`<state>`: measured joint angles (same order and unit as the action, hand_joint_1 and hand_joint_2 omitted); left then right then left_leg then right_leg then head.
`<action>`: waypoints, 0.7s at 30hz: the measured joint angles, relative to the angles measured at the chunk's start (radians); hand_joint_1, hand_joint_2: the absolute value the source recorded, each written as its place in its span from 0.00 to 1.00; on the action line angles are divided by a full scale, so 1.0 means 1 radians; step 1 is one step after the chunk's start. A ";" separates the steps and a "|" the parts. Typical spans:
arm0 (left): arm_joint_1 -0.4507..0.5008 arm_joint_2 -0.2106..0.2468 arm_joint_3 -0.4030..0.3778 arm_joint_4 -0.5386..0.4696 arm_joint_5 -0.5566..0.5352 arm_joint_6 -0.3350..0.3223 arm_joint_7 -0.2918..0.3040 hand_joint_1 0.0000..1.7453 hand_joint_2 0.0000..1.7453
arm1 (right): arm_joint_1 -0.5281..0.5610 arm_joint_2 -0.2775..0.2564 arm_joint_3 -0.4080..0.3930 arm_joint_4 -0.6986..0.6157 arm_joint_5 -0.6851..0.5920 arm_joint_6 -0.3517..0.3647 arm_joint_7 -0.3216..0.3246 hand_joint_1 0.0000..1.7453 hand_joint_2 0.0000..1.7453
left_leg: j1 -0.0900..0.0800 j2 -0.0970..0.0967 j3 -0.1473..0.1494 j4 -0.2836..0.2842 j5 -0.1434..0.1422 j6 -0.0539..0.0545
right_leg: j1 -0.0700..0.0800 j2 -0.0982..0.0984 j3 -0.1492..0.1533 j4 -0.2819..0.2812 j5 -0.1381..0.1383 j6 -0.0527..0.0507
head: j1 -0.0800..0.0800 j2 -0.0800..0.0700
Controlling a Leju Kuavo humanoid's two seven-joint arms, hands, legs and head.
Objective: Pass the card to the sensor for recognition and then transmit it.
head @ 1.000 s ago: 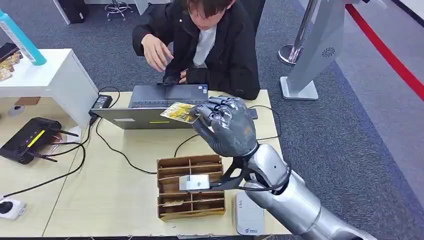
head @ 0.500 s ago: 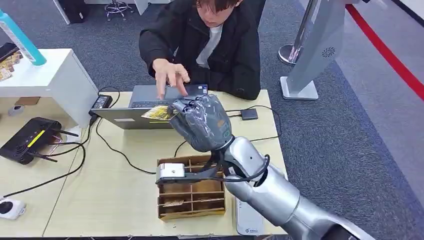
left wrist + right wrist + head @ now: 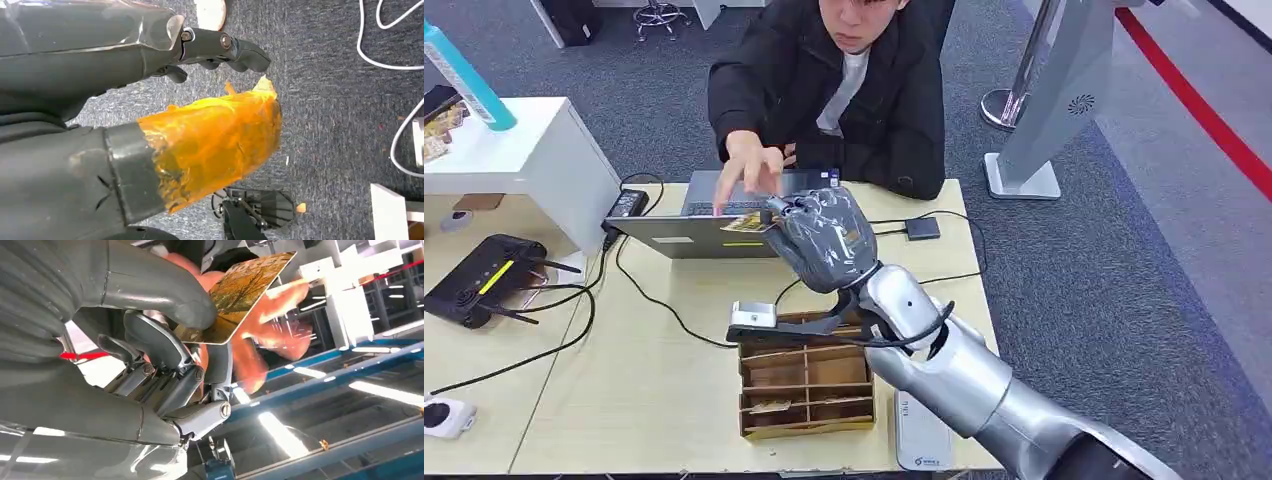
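My right hand [image 3: 826,240] is raised over the far side of the table, by the laptop [image 3: 686,232]. It pinches a yellow patterned card [image 3: 750,224] between thumb and fingers, the card sticking out toward the person. In the right wrist view the card [image 3: 242,292] is clamped under the thumb, with the person's blurred hand [image 3: 272,322] just behind it. That person's hand [image 3: 746,168] reaches over the laptop to within a short gap of the card. A white sensor pad [image 3: 921,437] lies flat at the table's front edge. My left hand [image 3: 100,60] hangs over carpet holding nothing, fingers apart from its orange-taped thumb [image 3: 215,135].
A cardboard divider box [image 3: 805,388] sits below my right forearm. Cables run across the table to a power brick [image 3: 627,203], and a black router [image 3: 476,277] lies at the left. A small dark device [image 3: 921,228] lies far right. A white side table [image 3: 534,150] stands at the left.
My right hand has carried the card left and farther out, toward the person. The person's hand has come down and forward over the laptop toward the card.
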<state>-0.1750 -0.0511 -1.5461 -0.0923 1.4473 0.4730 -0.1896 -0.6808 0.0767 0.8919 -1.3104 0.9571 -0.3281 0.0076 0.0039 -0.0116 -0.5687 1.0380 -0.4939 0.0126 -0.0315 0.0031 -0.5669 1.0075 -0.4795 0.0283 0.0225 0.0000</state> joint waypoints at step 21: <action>0.001 -0.048 0.000 0.000 -0.065 -0.005 -0.005 0.00 0.00 | 0.013 0.024 -0.023 0.074 0.110 -0.008 0.081 0.00 1.00 | 0.000 0.000 0.000 0.000 0.000 -0.001 | 0.000 0.000 -0.001 0.000 0.000 -0.001 | 0.000 0.000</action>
<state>-0.1741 -0.0992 -1.5461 -0.0923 1.3825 0.4685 -0.1942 -0.6681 0.1011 0.8690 -1.2360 1.0670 -0.3357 0.0885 0.0036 -0.0115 -0.5689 1.0381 -0.4934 0.0120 -0.0314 0.0032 -0.5676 1.0075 -0.4791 0.0277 0.0225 0.0000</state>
